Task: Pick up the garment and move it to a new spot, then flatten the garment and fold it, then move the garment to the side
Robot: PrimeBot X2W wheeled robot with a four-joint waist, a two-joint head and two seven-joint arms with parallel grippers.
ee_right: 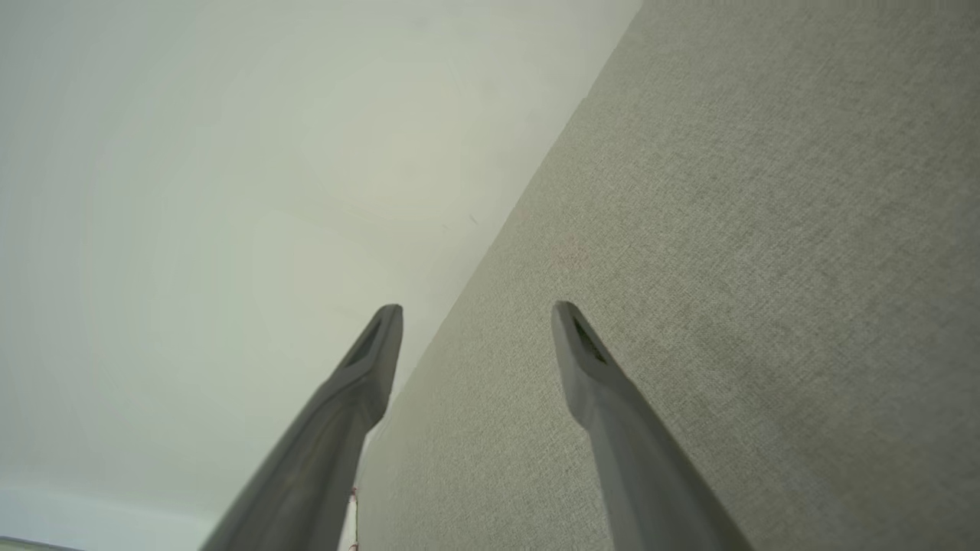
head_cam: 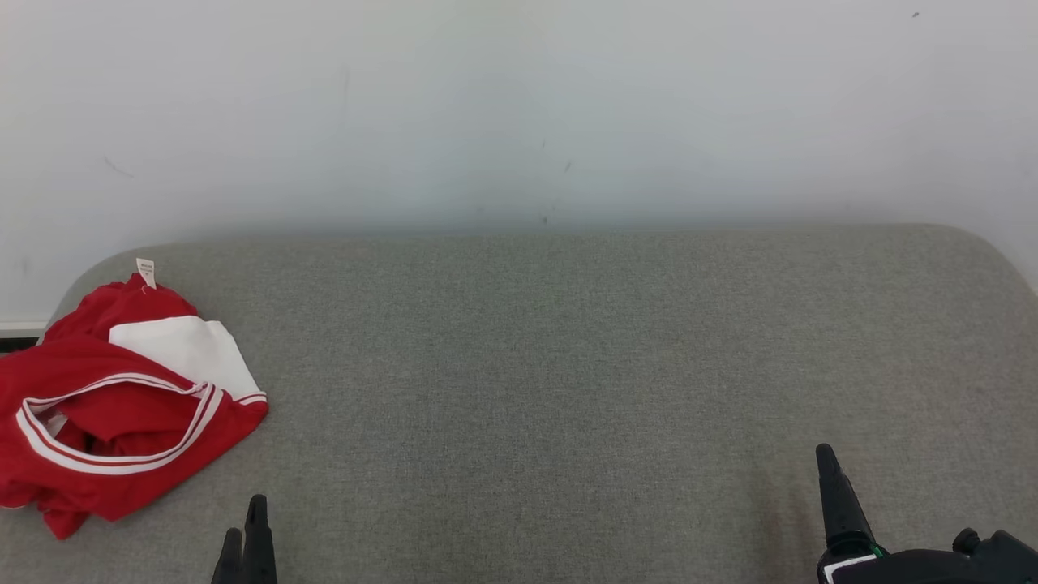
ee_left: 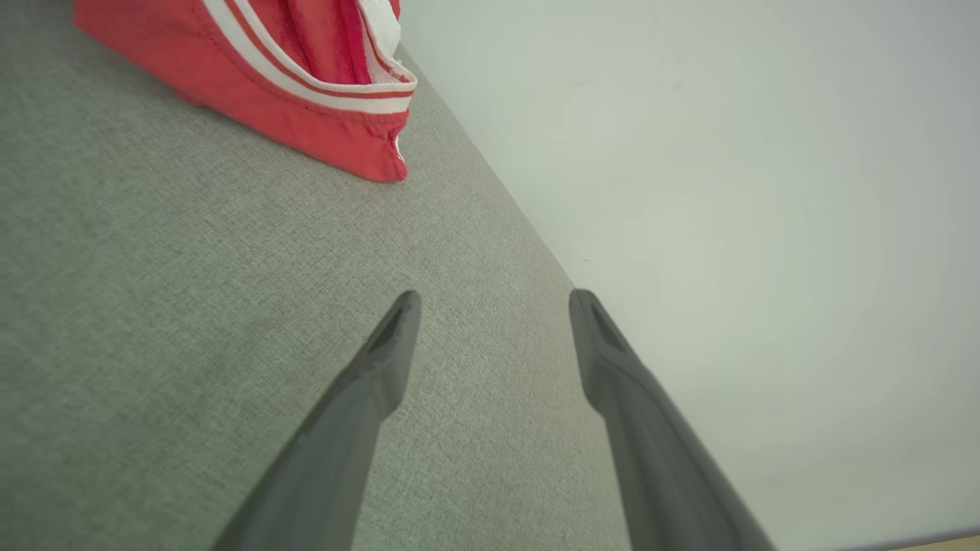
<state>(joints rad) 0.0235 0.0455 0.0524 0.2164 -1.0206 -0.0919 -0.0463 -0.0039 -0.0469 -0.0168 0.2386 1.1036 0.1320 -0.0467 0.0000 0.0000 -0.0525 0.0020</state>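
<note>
The garment (head_cam: 122, 397) — red, with white striped trim and a white panel — lies crumpled at the left end of the grey surface (head_cam: 568, 365); a small label (head_cam: 145, 272) sticks up at its far side. The left gripper (ee_left: 496, 294) is released, its fingers spread wide with nothing between them; in the head view it sits at the bottom edge, a little right of the garment and not touching it; in the left wrist view the garment's striped edge lies at the upper left, ahead of the fingers. The right gripper (ee_right: 476, 308) is likewise spread and empty — low over the right side of the surface, well apart from the garment. A pale wall (head_cam: 519, 105) rises behind the surface.
</note>
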